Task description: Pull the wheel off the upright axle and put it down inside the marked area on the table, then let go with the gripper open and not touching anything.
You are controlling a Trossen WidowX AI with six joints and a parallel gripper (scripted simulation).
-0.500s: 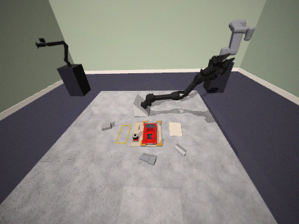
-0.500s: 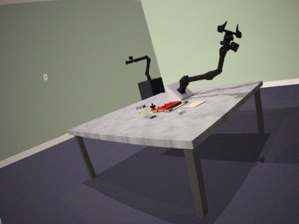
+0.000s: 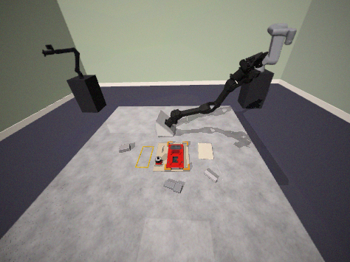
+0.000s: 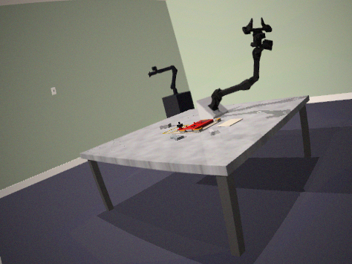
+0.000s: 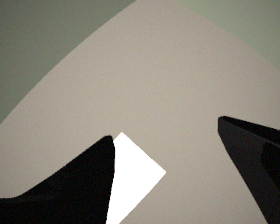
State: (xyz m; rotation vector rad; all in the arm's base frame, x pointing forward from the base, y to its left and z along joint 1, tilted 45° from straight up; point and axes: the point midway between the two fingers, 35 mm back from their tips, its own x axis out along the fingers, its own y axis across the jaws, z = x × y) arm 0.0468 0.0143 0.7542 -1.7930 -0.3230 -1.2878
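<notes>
A small dark round piece with a pale top (image 3: 159,159) (image 4: 180,124) stands on a red foot at the left of a beige base (image 3: 160,168). It appears to be the wheel on its upright axle, too small to make out in detail. The marked area is a yellow outline (image 3: 142,167) on the table, just left of that base. My gripper (image 4: 257,18) (image 5: 165,133) is open and empty, high above the table with its fingers pointing up, far from the wheel. The wrist view shows only ceiling, walls and a bright light between and beyond the fingers.
A red board (image 3: 181,162) with orange corners lies on the base beside the wheel. A cream plate (image 3: 205,151) lies to its right. Grey blocks (image 3: 125,148) (image 3: 173,185) (image 3: 211,175) lie around. A pale wedge (image 3: 165,131) stands at my arm's foot. Other arms stand behind the table.
</notes>
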